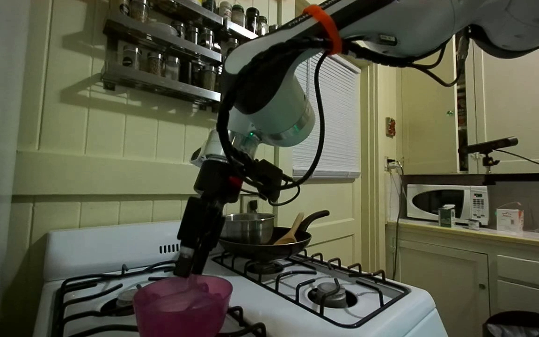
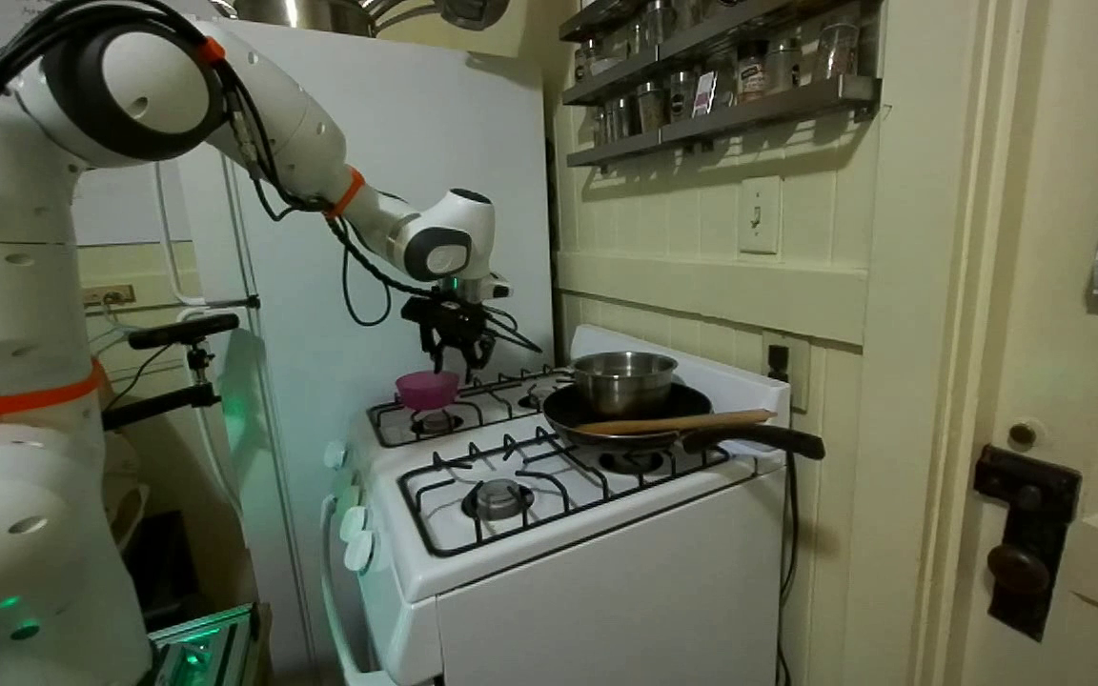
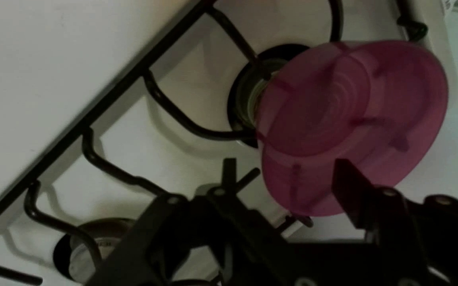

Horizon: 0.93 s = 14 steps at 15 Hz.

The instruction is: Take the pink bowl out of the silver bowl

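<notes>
- The tool (image 3: 285,175) is wide: in the wrist view its two fingers (image 3: 346,188) stand well apart, one seen against the pink bowl (image 3: 352,107), the other just outside its rim.
- That bowl, plain and see-through, is just below the tool, roughly upright over a front burner (image 2: 437,422) of the white gas-stove bench (image 2: 616,572); whether a finger touches it cannot be told.
- The silver bowl (image 2: 623,387) is well apart from the tool, across the bench; the pink bowl is outside it.
- The black frying pan (image 2: 558,413) carries the silver bowl over a back burner, its long handle pointing away from the tool.
- A wooden spoon (image 2: 701,421) lies in the pan beside the silver bowl, on the side farther from the tool.
- Black grates (image 3: 221,136) spread below the tool, around the burners.
- The white robot arm (image 2: 292,133) hangs above the tool, wrapped with orange in both exterior views.
- Metal spice racks (image 2: 730,120) loaded with jars are on the wall, higher than the tool in both exterior views.
</notes>
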{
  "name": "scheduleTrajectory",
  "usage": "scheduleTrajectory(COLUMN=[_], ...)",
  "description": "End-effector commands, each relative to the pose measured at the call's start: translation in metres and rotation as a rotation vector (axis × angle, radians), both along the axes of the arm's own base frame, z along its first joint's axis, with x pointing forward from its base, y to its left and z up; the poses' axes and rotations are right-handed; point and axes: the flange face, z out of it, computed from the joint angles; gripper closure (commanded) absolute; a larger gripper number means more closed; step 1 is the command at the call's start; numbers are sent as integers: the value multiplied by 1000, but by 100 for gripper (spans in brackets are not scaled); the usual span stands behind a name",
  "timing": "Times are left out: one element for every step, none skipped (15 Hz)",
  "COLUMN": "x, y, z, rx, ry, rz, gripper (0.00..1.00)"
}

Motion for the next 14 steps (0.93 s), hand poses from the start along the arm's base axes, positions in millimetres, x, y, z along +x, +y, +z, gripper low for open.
scheduleTrajectory(x=[-10,-13,-21,-25,-27,-29,-33,-37,-42,-46,-40,-42,-43,-43], y=[-15,-21,-26,-36,-48,-62,-76,-90,-106,-125,-103,-111,-113,-112], z=[55,75,89,110,133,157,180,197,212,229,209,222,225,223], rx=[-64,-77,-76,-117,-143,-198,-259,-317,-367,-422,-339,-343,-338,-339], ry=[-28,-10,55,60,73,67,59,58,73,79,67,60,54,56], rz=[-30,-45,-55,-75,-94,-131,-173,-182,-201,-209,-173,-183,-187,-184], gripper=[4,0,0,0,0,0,0,0,0,0,0,0,0,0])
